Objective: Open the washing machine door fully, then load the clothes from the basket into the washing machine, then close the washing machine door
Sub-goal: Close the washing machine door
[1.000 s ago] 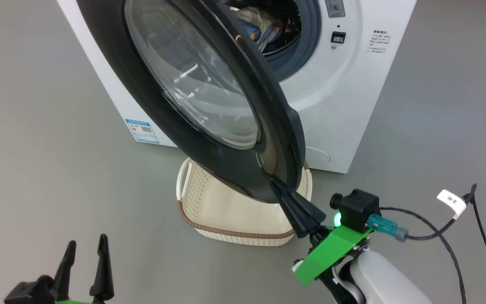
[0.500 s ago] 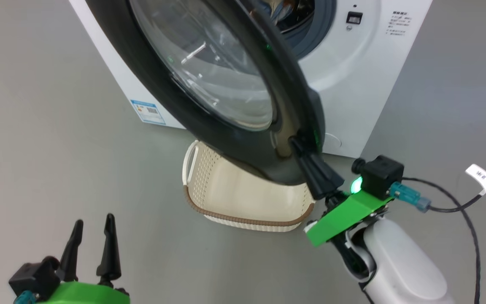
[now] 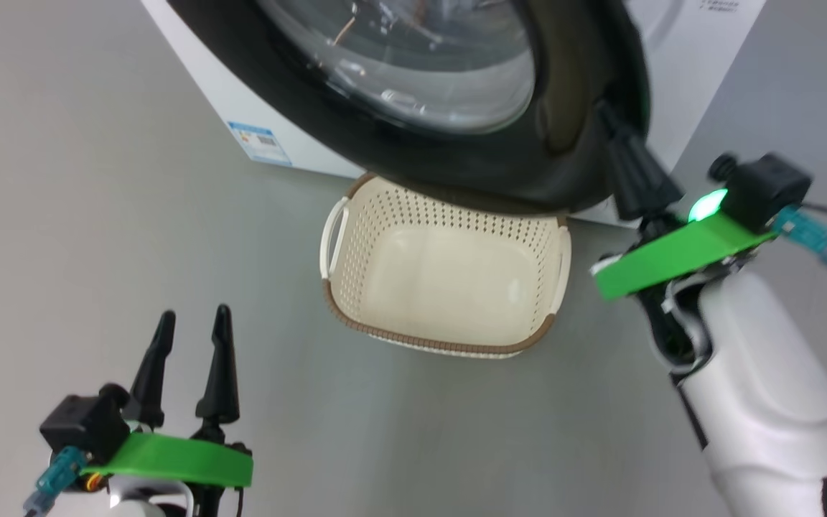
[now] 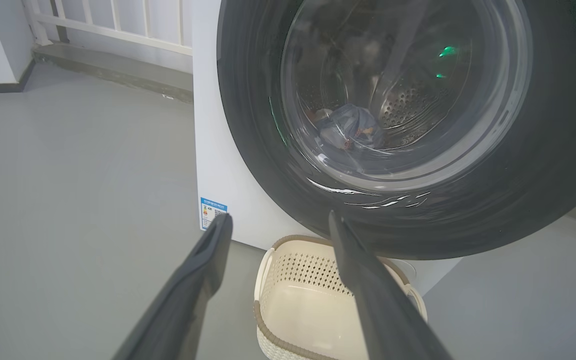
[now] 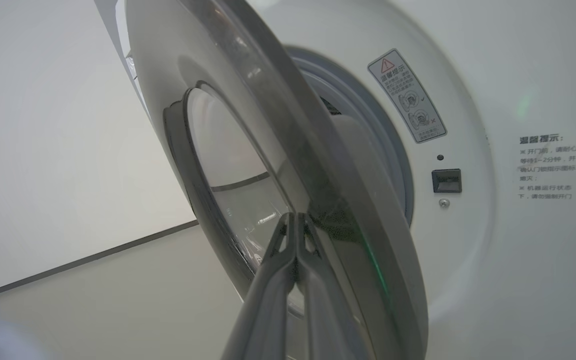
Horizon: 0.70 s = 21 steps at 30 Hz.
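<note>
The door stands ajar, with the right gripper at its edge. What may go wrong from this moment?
The shut right gripper meets the washing machine door only with its narrow tips at the rim, so they may slip off the glossy curved edge.

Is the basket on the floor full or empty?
Empty: the basket shows a bare cream bottom, with nothing lying in it.
</note>
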Motion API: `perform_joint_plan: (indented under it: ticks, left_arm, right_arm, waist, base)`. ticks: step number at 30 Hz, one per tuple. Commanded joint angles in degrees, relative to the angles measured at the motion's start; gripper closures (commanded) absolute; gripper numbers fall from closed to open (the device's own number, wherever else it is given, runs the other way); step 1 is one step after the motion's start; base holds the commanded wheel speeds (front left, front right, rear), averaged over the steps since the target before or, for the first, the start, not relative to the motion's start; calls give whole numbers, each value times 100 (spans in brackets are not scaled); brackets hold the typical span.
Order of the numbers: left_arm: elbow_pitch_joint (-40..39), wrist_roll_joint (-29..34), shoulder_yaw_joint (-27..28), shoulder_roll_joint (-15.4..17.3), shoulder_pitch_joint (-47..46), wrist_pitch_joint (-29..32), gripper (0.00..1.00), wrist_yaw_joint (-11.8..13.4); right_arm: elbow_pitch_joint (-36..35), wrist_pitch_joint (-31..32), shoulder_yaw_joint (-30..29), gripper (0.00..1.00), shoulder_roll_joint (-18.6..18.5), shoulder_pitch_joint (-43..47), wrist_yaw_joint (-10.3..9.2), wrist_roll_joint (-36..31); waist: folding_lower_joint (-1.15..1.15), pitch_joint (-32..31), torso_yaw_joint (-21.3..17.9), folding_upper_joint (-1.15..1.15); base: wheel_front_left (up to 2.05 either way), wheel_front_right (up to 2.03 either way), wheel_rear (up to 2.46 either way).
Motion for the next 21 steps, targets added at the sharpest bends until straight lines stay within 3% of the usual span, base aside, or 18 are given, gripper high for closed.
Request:
perform_joint_plan:
  ticks: [1,9,21]
  left_arm:
    - [-178,-72,160,89,-194,-37,0,-9]
    - [-300,-224,-74,71,-503,-37,0,-9]
    - [-477,-378,-231,69,-760,-37,0,-9]
  right_arm:
    - [-98,-27,-1,100,35,-215,7,-46]
    - [90,-27,-482,100,-130,-934,7,-27]
    - [196,-27,-1054,100,-90,-1743,7,-141]
  waist:
    - [0,205,108,0]
    - [0,578,334,0]
    - [0,955,565,0]
  base:
    - [0,0,0]
    - [0,0,0]
    - [0,0,0]
